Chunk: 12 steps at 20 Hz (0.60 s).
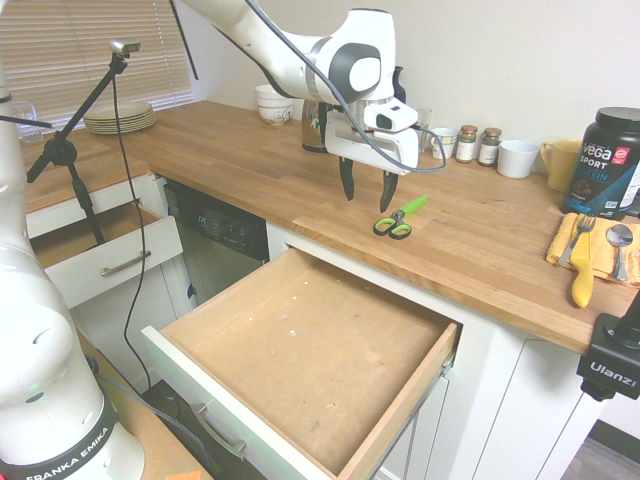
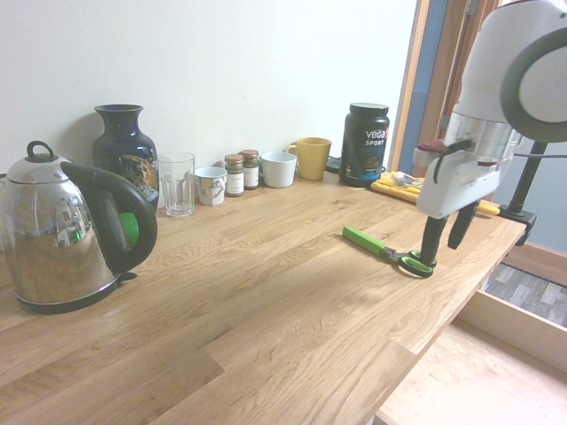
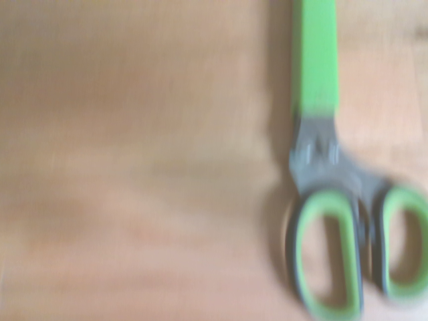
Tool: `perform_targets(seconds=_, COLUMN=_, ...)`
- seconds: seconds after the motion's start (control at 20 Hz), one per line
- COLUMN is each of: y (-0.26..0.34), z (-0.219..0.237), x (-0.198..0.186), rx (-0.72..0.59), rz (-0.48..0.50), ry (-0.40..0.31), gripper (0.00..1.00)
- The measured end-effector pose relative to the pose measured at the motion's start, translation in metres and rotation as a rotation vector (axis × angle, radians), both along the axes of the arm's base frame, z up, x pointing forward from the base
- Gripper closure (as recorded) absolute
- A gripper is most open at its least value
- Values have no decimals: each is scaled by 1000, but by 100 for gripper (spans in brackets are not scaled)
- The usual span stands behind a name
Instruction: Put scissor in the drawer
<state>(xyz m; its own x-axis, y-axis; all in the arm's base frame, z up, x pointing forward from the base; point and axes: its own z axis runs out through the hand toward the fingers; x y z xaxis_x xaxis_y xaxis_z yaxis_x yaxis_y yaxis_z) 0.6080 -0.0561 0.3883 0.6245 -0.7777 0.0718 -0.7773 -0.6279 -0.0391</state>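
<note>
The scissor (image 1: 398,220) lies flat on the wooden counter near its front edge, lime-green and black loops toward the edge, green blade part pointing at the wall. It also shows as the scissor (image 2: 390,251) and, blurred and close, the scissor (image 3: 331,200). My gripper (image 1: 367,190) hangs open well above the counter, a little to the left of the handle loops, with nothing between its fingers. From the other side my gripper (image 2: 447,239) stands right over the loops. The drawer (image 1: 400,400) is pulled wide open below the counter, its brown wooden bottom bare.
A smaller white drawer (image 1: 110,262) stands open at the left. A yellow cloth with a yellow-handled utensil (image 1: 581,272) and spoon lies at the right. A black protein tub (image 1: 605,163), mugs, spice jars, a kettle (image 2: 62,235) and a vase (image 2: 124,152) stand along the wall.
</note>
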Motion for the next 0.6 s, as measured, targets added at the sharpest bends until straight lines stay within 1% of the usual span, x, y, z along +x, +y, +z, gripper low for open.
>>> perform_targets(seconds=0.5, y=-6, z=-20, x=91, rx=3, rz=-6, ry=36, gripper=0)
perform_targets(seconds=0.55, y=-6, z=-23, x=98, rx=4, rz=-7, ry=38, gripper=100)
perform_targets(seconds=0.6, y=-6, z=-26, x=105, rx=4, rz=-7, ry=40, gripper=100)
